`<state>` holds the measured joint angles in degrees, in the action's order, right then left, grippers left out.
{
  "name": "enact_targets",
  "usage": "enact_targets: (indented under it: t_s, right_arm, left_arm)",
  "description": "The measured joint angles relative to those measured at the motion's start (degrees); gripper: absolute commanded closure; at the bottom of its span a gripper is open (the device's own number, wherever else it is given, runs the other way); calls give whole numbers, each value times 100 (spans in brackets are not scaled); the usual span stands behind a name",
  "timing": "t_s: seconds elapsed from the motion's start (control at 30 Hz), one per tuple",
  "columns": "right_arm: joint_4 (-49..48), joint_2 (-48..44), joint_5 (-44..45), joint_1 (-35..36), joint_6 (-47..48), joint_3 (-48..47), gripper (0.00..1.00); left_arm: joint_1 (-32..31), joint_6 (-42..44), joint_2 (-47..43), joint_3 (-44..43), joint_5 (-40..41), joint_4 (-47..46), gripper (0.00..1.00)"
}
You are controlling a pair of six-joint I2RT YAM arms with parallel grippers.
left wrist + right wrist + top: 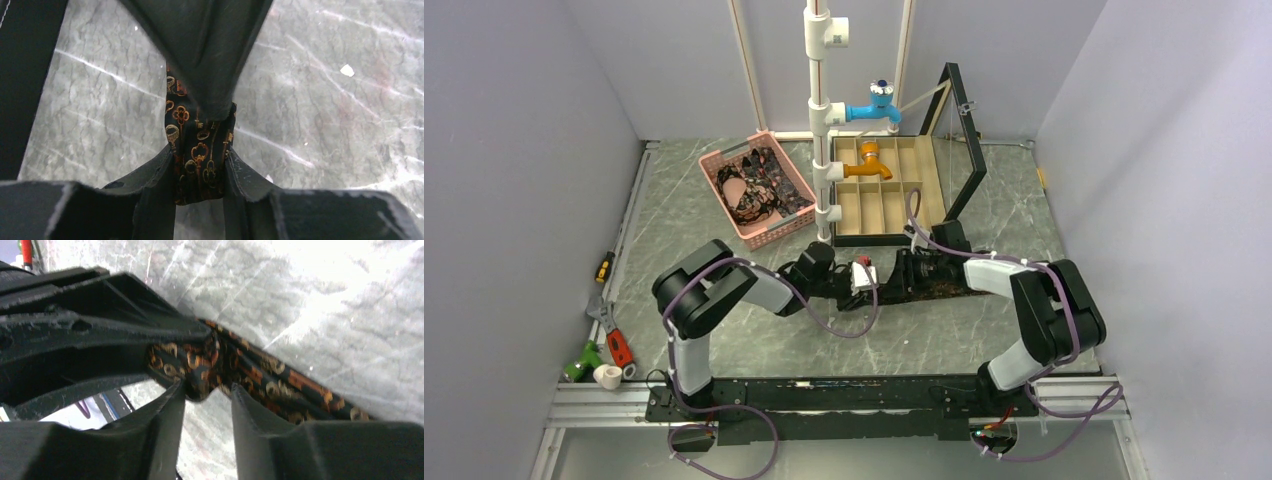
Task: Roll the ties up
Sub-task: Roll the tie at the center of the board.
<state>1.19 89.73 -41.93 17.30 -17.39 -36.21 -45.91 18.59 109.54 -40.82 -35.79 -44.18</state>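
Black tie (949,291) with an orange-gold pattern lies flat mid-table on the grey marble table (764,345). It runs right from where both grippers meet, under the right arm.

Left gripper (199,151): fingers (160,172) pressed on both edges of a folded bit of the tie, clamped on it.

Right gripper (207,386): fingers a little apart, bunched tie end right at the tips, table visible in the gap below. Can't tell if it grips or just touches.

More ties (759,185) are piled in the pink basket (769,236), back left, well apart.
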Motion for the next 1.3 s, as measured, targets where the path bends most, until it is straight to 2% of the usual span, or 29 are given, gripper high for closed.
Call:
enact_targets:
  t_s: [0.2, 0.37, 0.53, 0.77, 0.8, 0.9, 1.0, 1.1, 1.2, 1.3]
  right_arm:
    - [680, -662, -20, -20, 199, -11, 42]
    - [564, -903, -216, 2, -125, -11, 43]
    - [286, -444, -321, 33, -385, -20, 53]
    - [107, 323, -317, 37, -511, -210, 77]
    - [48, 345, -323, 39, -527, -219, 76]
    - [-44, 350, -361, 42, -557, -225, 64]
    - [-129, 341, -415, 42, -605, -225, 62]
    - [-212, 326, -496, 42, -627, -225, 73]
    - [-260, 385, -514, 42, -614, -243, 98]
    - [-188, 562, -501, 44, -549, -348, 100]
  left_arm:
    - [-4, 737, -522, -162, 297, 1478, 76]
    - [-7, 1106, -627, -424, 380, 2260, 73]
    - [-22, 1263, -627, -713, 417, 2852, 73]
    - [-33, 1429, -616, -929, 420, 3303, 71]
    - [-33, 1451, -608, -953, 420, 3346, 71]
    - [-33, 1493, -577, -1032, 398, 3467, 71]
    - [-33, 1510, -557, -1078, 372, 3539, 70]
    - [-33, 1517, -546, -1095, 358, 3565, 69]
    - [-31, 1532, -544, -1095, 350, 3567, 65]
    - [-28, 1530, -544, -1097, 330, 3560, 47]
